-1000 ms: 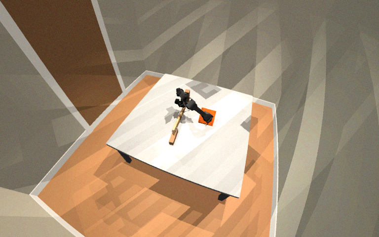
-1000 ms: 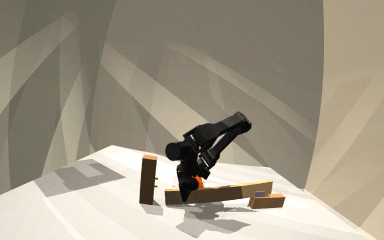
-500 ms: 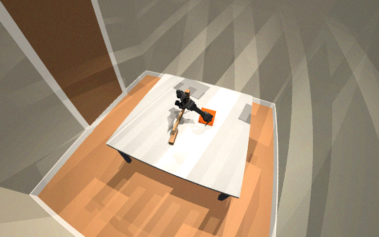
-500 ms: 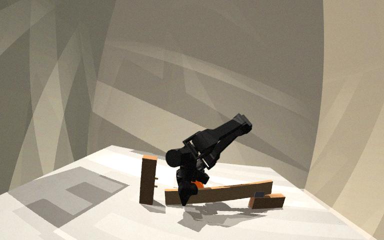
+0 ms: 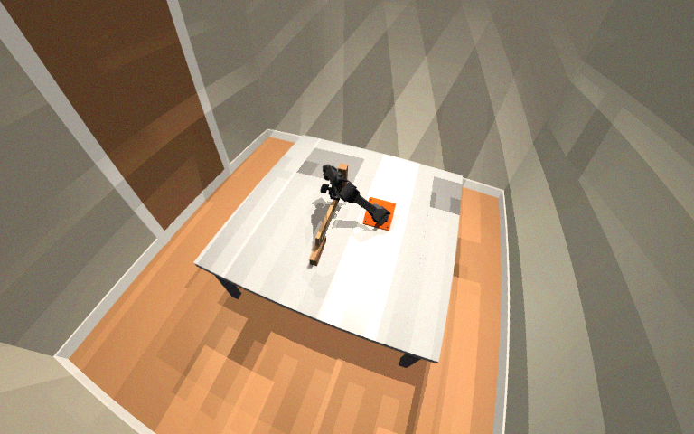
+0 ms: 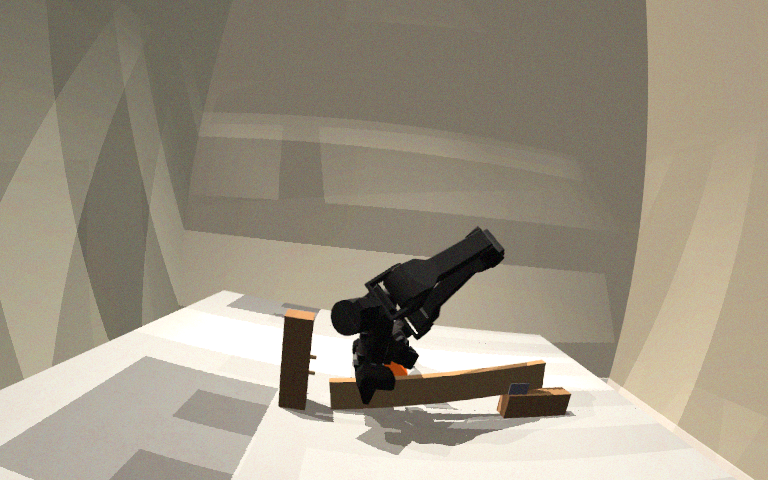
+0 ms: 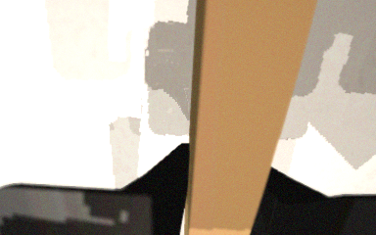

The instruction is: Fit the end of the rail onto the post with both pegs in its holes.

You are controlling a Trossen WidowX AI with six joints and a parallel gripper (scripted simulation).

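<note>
The long wooden rail slopes up from its near end, at or very near the table, to its far end in the bracket on the footboard block. The upright post stands beyond the near end. Its upper peg and lower peg point at the rail; a gap separates them from the rail end. My gripper is shut on the rail near its near end, one finger against each side. The rail's end holes are hidden.
The arm stands on an orange base plate beside the rail. The white table carries everything. Patchy shadows and bright bands cross the table top.
</note>
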